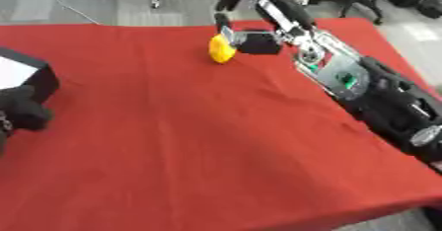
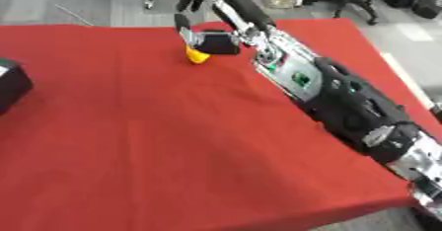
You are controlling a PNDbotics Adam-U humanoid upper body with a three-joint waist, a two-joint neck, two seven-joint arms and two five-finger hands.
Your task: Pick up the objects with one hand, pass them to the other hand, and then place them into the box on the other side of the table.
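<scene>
Yellow object [image 1: 221, 50] sits at far side of red worktop [image 1: 190, 136], partly hidden by right hand [image 1: 250, 41]; shape unclear. Fingers open, not closed round it, contact w/ worktop can't be told. Black box [image 1: 30, 77] at left edge, cut off. Left hand [image 1: 24, 109] shows in left eye view only, low left; fingers' state can't be told.

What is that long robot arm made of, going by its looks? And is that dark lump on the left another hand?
The right arm has bulky black casings, silver metal joints and a small green patch midway. Its right hand is black with silvery parts. The dark lump is the left hand, all black and knobbly; no cables or markings are discernible.
</scene>
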